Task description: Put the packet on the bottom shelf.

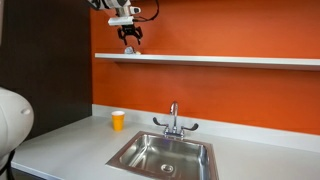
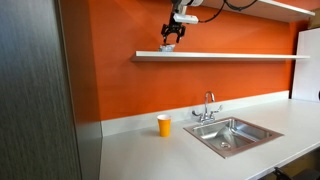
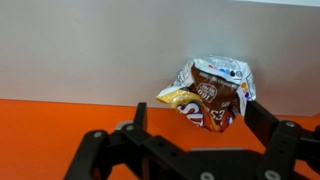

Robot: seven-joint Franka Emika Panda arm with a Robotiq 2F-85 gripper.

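Gripper (image 1: 130,38) above bottom shelf (image 1: 230,60). Fingers (image 3: 262,116) spread wide, clamping nothing. Packet (image 3: 212,92) between fingers, close against one, clear gap to opposite; apparently resting on shelf. Step: release, likely done. Next: straight lift away, without snagging packet.

The bottom shelf (image 1: 200,59) runs open along most of its length in both exterior views, leaving free room on either side of the pincer (image 1: 130,46), which hangs just above the board. The orange wall (image 1: 220,35) closes the back. Between the spread jaws lies the packet (image 3: 210,95), seemingly touching one finger (image 3: 262,115), though the wrist view is too tight to be sure. The cup (image 1: 118,120) and faucet (image 1: 174,118) stand well below on the worktop (image 1: 60,145).
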